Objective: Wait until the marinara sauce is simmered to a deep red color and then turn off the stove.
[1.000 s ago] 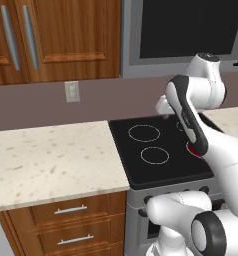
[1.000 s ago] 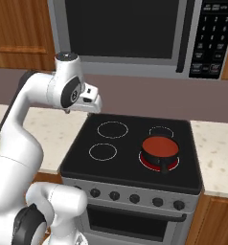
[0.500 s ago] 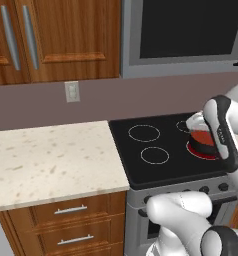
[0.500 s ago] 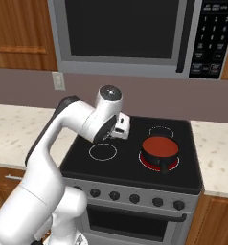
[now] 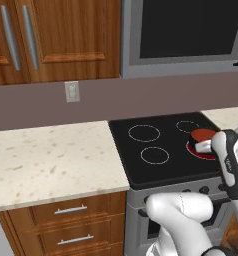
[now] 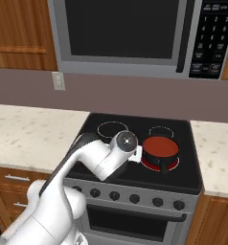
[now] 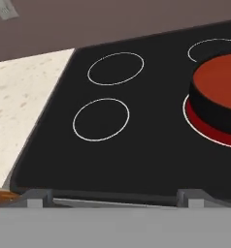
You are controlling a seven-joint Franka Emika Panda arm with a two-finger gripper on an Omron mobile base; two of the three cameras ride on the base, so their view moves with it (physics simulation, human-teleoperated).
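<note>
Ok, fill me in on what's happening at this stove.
A small dark saucepan of marinara sauce sits on the stove's front right burner, whose ring glows red under it, so the heat looks on. The sauce reads deep orange-red. The white arm is bent low over the stove's front edge, beside the pan and above the row of knobs. Nothing is being held that the views show.

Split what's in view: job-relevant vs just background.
Job-relevant:
- marinara sauce, red, in the dark saucepan on the glowing front-right burner
- stove and its knob row

Background:
- microwave above the stove
- counter
- wall outlet
- wood cabinets and drawers
</note>
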